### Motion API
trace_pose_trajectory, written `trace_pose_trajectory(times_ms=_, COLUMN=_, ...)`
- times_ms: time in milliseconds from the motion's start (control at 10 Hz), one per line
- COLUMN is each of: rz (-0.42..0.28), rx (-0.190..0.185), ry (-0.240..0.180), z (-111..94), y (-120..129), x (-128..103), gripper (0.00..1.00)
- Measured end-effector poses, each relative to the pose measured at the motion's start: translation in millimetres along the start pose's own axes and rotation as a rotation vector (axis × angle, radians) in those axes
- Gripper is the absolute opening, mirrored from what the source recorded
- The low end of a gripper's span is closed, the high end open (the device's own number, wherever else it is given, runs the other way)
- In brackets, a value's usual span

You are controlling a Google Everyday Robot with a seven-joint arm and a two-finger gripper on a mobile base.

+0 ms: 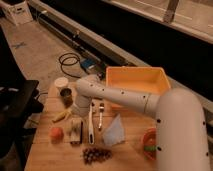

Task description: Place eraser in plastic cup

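Observation:
The eraser [76,131], a tan-brown oblong block with a darker strip, lies on the wooden table [55,156] between an orange fruit and a white-handled utensil. My gripper [80,108] hangs from the white arm just behind the eraser, right of the dark metal cup [66,96]. A pale shape sits under the wrist there. I cannot tell if it is the light-green plastic cup, which is otherwise hidden. The white cup [61,82] stands behind the metal cup.
A yellow bin [137,85] stands at the back right. On the table lie a banana [61,116], an orange fruit [56,133], a white-handled utensil [90,125], a fork [100,115], a blue-grey cloth [115,131], grapes [96,155] and an orange bowl [150,144].

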State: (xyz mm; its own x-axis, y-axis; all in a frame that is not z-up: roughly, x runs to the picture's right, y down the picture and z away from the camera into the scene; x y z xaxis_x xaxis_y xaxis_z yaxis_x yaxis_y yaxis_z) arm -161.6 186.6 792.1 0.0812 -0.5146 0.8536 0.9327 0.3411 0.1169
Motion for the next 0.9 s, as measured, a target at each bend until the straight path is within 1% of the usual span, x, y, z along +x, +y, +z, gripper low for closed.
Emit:
trace_pose_trajectory(times_ms=100, rz=-0.002, rx=0.002, ry=-0.02, z=6.5, y=-3.8, x=-1.0, gripper=0.74)
trace_pose_trajectory(times_ms=200, rz=-0.002, rx=-0.01, ry=-0.036, z=12.6, y=-4.5, x=-2.3, gripper=0.74)
trace_pose_trajectory(times_ms=300, rz=0.002, rx=-0.024, ry=-0.043, z=17.4, y=-5.1, x=-2.7, gripper=0.74)
trace_pose_trajectory(times_ms=400, rz=0.023, rx=-0.056, ry=-0.044, z=23.5, y=-2.8, x=-2.9, gripper=0.74)
trace_pose_trajectory(times_ms=500, rz=0.054, rx=-0.086, ry=-0.03, z=25.5, y=1.0, x=-2.1, gripper=0.74)
trace_pose_trajectory(times_ms=600, rz=0.091, rx=-0.115, ry=-0.002, z=25.2, y=7.7, x=-1.9, gripper=0.74)
trace_pose_trajectory(times_ms=700, rz=0.143, rx=-0.132, ry=0.061, z=22.1, y=17.4, x=1.2, gripper=0.74)
trace_pose_trajectory(times_ms=800, rz=0.182, rx=-0.141, ry=0.114, z=20.5, y=24.0, x=3.1, gripper=0.74)
trace_pose_trajectory(times_ms=900, rz=0.228, rx=-0.142, ry=0.171, z=20.0, y=29.6, x=5.7, gripper=0.74)
